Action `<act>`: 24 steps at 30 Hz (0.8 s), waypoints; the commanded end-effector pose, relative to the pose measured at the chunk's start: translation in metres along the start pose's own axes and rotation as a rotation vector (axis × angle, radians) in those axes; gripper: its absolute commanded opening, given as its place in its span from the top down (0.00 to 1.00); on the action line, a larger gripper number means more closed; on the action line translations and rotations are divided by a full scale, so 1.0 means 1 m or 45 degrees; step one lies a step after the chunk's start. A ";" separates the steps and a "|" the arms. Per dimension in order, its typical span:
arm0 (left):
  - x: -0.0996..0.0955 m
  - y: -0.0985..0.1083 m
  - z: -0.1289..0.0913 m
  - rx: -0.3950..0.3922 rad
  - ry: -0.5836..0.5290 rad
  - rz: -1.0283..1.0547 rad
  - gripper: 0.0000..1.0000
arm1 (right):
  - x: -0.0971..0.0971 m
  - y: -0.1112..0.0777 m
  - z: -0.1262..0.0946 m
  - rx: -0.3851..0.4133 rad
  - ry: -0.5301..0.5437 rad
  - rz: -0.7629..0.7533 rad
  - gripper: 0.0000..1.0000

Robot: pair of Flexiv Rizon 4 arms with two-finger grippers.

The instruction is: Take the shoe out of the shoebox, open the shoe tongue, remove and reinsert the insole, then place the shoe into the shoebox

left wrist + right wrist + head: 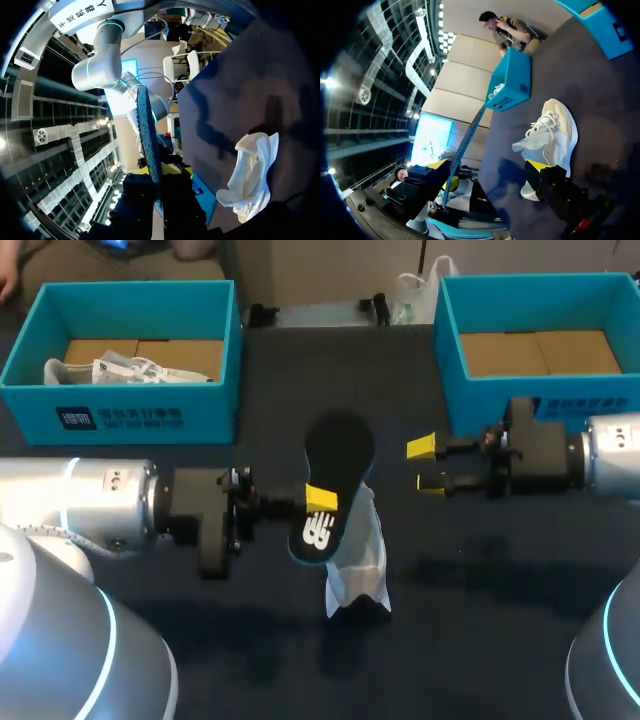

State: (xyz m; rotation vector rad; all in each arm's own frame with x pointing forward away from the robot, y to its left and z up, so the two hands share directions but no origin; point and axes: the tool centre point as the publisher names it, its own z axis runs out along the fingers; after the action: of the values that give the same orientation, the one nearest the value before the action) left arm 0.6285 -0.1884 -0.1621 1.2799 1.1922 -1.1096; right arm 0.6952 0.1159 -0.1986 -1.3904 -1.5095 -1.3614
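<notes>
Insole pinched in left jaws, left arm level beside shoe; right arm level opposite, jaws spread

insole above shoe, left shoebox and right shoebox behind it

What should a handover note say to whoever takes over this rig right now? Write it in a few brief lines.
Left gripper: shut on the flat black insole with a white logo, held above the dark table.
Right gripper: open, holding nothing, beside the insole.
White lace-up shoe: on the table, under the insole, outside both boxes.
Left teal cardboard shoebox holds another white shoe; right teal shoebox stands behind the right gripper.
Done: shoe out, insole out.
To do: reinsert insole, return shoe to shoebox.
</notes>
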 end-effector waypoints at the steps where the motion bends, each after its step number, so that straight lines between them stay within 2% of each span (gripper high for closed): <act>1: 0.008 0.003 0.005 0.003 -0.011 0.016 1.00 | 0.001 0.001 0.005 0.025 0.009 0.004 0.00; 15: 0.024 0.013 0.018 -0.013 -0.054 0.123 1.00 | 0.003 0.003 0.021 0.088 0.074 0.046 0.00; 24: 0.030 0.008 0.035 -0.016 -0.089 0.141 1.00 | 0.009 0.004 0.027 0.114 0.089 0.040 0.00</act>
State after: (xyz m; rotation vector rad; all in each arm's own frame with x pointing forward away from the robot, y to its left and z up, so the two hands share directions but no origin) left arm 0.6364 -0.2102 -0.1879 1.2829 1.0599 -1.0501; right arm 0.6982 0.1399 -0.1949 -1.2944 -1.4748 -1.3005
